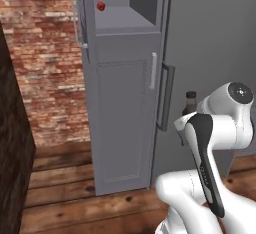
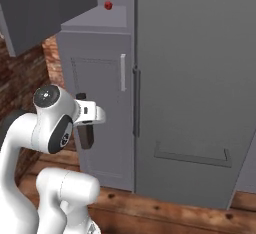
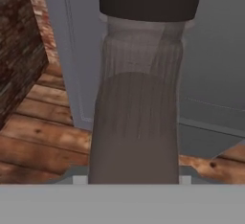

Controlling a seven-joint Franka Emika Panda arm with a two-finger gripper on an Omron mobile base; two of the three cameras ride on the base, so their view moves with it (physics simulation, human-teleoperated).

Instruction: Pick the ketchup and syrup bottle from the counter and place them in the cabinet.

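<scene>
Since the ketchup (image 1: 101, 6) is already sitting on the shelf inside the open cabinet (image 1: 120, 25), up near the top of the left base view, we reckon we're roughly halfway through. The syrup bottle (image 3: 136, 117) is the one left, and we've got it: in the hand view its brown-grey body runs up the middle of the frame with the dark cap at the top, so the gripper (image 2: 86, 123) is closed partway around it. In the right base view it hangs dark below the hand at centre left, low in front of the cabinet's lower door. What's left, as we see it: lifting it to that shelf near the ketchup and letting go.
</scene>
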